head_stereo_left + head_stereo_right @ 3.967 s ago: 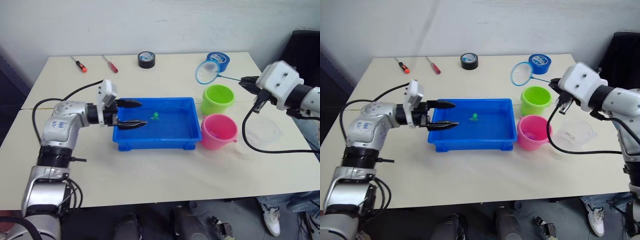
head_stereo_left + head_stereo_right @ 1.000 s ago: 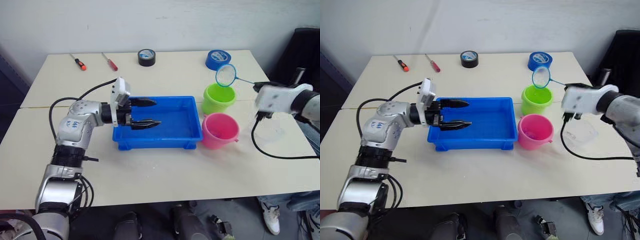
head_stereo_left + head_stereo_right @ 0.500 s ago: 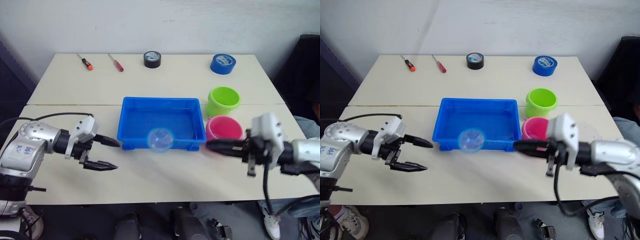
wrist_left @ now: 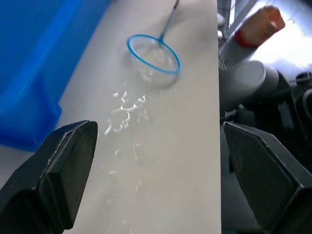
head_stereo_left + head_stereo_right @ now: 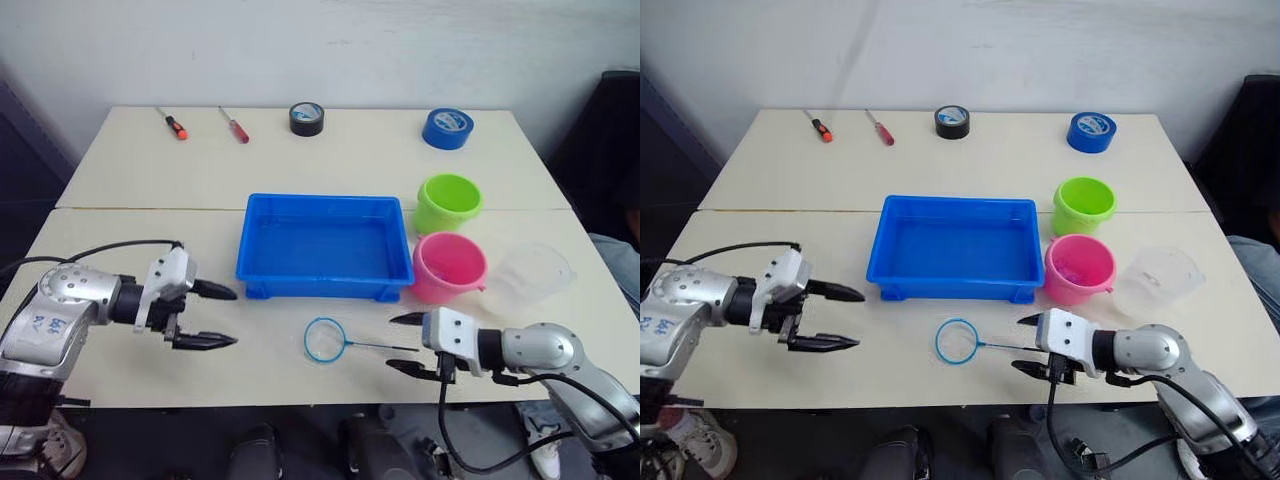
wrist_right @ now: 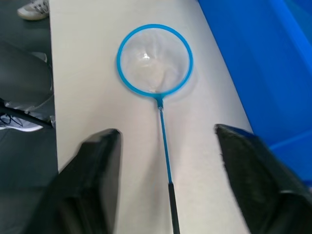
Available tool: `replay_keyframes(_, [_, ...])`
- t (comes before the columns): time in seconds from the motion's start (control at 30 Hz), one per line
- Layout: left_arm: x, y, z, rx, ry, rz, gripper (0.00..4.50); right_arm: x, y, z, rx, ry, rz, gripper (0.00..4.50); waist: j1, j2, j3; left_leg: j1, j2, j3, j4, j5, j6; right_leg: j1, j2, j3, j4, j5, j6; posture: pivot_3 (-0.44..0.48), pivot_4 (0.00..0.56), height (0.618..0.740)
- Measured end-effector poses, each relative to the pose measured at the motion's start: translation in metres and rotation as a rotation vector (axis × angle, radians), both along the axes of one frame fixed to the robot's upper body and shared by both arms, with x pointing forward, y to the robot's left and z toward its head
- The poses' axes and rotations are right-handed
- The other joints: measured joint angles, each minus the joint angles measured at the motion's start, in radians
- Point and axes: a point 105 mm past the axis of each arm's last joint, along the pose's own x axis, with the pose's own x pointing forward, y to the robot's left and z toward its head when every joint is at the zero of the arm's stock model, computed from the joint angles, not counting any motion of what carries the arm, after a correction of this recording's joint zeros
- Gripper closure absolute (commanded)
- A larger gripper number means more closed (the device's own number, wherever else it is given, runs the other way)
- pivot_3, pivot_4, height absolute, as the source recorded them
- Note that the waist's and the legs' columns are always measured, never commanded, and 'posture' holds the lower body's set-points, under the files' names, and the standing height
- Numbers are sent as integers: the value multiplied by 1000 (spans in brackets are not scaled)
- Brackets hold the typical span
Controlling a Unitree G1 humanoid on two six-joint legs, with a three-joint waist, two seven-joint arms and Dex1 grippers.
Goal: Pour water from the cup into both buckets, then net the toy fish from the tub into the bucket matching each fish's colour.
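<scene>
The net (image 5: pixel 324 340) lies flat on the table in front of the blue tub (image 5: pixel 325 245), its thin handle pointing right. My right gripper (image 5: pixel 406 344) is open around the handle's end, its fingers wide apart on either side. The right wrist view has the hoop (image 6: pixel 154 59) straight ahead. My left gripper (image 5: pixel 222 317) is open and empty, left of the tub's front corner. The green bucket (image 5: pixel 448 203) and pink bucket (image 5: pixel 449 267) stand right of the tub, with the clear cup (image 5: pixel 533 272) to the right of the pink one. The toy fish are out of view.
A black tape roll (image 5: pixel 306 118), a blue tape roll (image 5: pixel 445 129) and two screwdrivers (image 5: pixel 173 125) lie along the table's far edge. Water droplets (image 4: pixel 126 107) dot the table near the net. The front edge runs just under both grippers.
Half a second ago the net hung blurred in front of the tub with my right gripper shut. Now it rests on the table and the right gripper has opened. The left gripper barely moved.
</scene>
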Motion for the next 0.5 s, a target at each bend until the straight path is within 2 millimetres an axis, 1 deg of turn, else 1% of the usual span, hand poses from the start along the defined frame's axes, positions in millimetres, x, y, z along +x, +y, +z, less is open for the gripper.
replay_keyframes(0.03, [5,-1,8,-40,-3,12,0,-2,-11,11,10,-4,-53,47,5,0,0,0,0,0,0,0,-1,0,0,0,0,0,0,0,150,740])
replay_keyframes(0.1, [10,-2,17,-82,-4,31,0,-9,-27,31,53,-12,-141,47,8,0,0,0,0,-1,0,0,-2,1,0,-1,0,0,0,0,150,740])
replay_keyframes(0.13, [11,-2,19,-92,-3,32,0,-11,-30,36,64,-17,-157,47,8,0,0,0,0,-1,0,1,-3,1,0,-1,0,0,0,0,150,740])
replay_keyframes(0.17, [15,-6,23,-119,-7,29,0,-18,-39,44,100,-10,-214,47,10,0,0,0,0,-1,-1,1,-3,1,0,-1,-1,0,0,0,150,740])
replay_keyframes(0.2, [18,-6,25,-138,-6,41,0,-22,-50,52,126,-8,-276,47,15,0,0,1,0,-1,0,1,-3,2,1,-1,-1,0,0,0,150,740])
replay_keyframes(0.23, [22,-5,27,-157,-4,58,0,-28,-72,65,160,-29,-387,47,18,-1,-1,1,0,-1,0,1,-3,2,1,-1,-2,0,0,0,150,740])
replay_keyframes(0.27, [25,-5,28,-173,-6,66,0,-32,-85,71,176,-43,-458,47,21,-1,-1,1,0,-1,-1,1,-3,3,1,-1,-2,0,0,0,150,740])
replay_keyframes(0.3, [28,-5,27,-185,-3,75,0,-38,-105,80,189,-71,-554,47,24,-1,-1,2,0,-1,-1,0,-2,3,1,0,-3,0,0,0,150,740])
replay_keyframes(0.37, [32,-2,26,-196,6,95,0,-49,-128,88,194,-97,-671,47,22,-1,-1,4,0,1,-2,-1,-2,5,2,0,-4,0,0,0,150,740])
replay_keyframes(0.4, [34,-1,25,-199,5,98,0,-56,-136,89,193,-101,-709,47,22,-1,-1,7,0,1,-3,-1,-1,7,2,1,-5,0,0,0,150,740])
replay_keyframes(0.43, [36,1,24,-199,2,103,0,-64,-143,86,188,-85,-742,47,22,-1,-1,11,0,1,-7,-1,-1,12,2,0,-9,0,0,0,150,740])
replay_keyframes(0.5, [40,3,27,-202,-6,112,0,-71,-147,84,194,-70,-768,47,19,-2,-1,16,0,1,-12,-1,-1,17,2,1,-12,0,0,0,150,740])
